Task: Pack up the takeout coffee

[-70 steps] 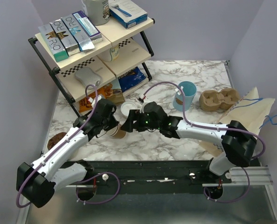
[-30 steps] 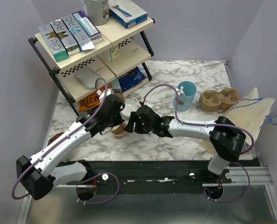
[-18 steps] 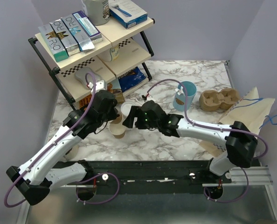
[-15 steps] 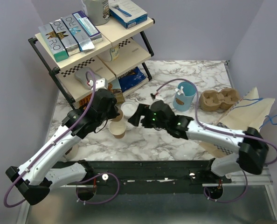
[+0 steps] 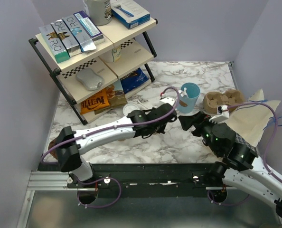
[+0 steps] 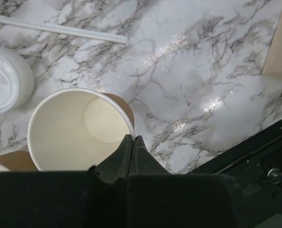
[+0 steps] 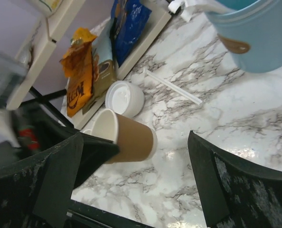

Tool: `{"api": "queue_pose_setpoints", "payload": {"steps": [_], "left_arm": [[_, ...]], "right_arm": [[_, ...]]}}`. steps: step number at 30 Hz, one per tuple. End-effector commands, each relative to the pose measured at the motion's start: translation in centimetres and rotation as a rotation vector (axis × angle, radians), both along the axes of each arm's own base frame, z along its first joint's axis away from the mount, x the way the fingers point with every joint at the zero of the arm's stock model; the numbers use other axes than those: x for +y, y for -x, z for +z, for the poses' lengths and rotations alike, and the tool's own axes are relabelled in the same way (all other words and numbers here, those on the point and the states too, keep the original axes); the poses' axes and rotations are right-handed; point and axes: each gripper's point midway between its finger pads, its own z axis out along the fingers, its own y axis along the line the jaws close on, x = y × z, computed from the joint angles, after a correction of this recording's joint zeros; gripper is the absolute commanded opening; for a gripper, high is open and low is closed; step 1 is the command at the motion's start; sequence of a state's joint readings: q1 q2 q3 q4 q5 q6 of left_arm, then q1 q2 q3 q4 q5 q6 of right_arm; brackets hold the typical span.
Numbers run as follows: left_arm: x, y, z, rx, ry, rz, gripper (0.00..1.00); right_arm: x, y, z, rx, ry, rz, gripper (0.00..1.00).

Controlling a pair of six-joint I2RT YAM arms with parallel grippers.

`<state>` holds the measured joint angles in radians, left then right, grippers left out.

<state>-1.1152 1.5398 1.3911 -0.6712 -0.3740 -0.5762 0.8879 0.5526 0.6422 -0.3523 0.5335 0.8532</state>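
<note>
Progress: early, by my reading. Takeout coffee, meaning a tan cup with its lid on, does not show assembled in any view. White lid (image 5: 129, 110) lies loose on the marble table (image 5: 150, 142), near the shelf (image 5: 91, 52) foot. Left gripper (image 6: 132, 139) is pinched together on the rim of a lidless tan cup (image 6: 70, 128), which is empty inside, tipped well over, and just beside that lid. Second tan cup (image 6: 13, 160) shows only as a sliver at the edge of the left wrist view; lidded or not, cannot tell. Right gripper (image 5: 188, 120) stands wide apart, holds nothing and faces the held cup. Cup carrier (image 5: 221, 101) has its visible wells unfilled. Paper bag (image 5: 255, 114) lies flat at the right side. Left to do, judged: cap a cup, then seat it in carrier or bag.

Room: open marble runs from the held cup toward the bag. Blue cup (image 5: 189, 97) stands near the right gripper, just left of the carrier, and is the likeliest thing to clip. Straw (image 7: 172, 85) lies on the marble between lid and blue cup. Black front rail (image 6: 255, 152) is near the held cup. Shelf closes the left-back corner; walls close the right and rear.
</note>
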Motion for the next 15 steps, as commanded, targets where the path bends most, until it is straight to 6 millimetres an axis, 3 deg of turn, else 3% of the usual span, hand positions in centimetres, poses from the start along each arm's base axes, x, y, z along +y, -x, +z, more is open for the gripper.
{"api": "queue_pose_setpoints", "payload": {"steps": [1,7,15], "left_arm": [[-2.3,-0.2,-1.8,-0.039,-0.082,-0.082,0.0],[-3.8,1.0,-4.7,0.023,-0.111,-0.13,0.0],[-3.0,1.9,-7.4,0.066,-0.133,-0.108,0.0]], "right_arm": [[-3.8,0.6,-2.0,0.031,0.107,-0.107,1.0],[-4.7,0.9,-2.8,0.062,0.155,-0.128,1.0],[-4.7,0.6,-3.1,0.087,0.199,-0.142,1.0]]}}
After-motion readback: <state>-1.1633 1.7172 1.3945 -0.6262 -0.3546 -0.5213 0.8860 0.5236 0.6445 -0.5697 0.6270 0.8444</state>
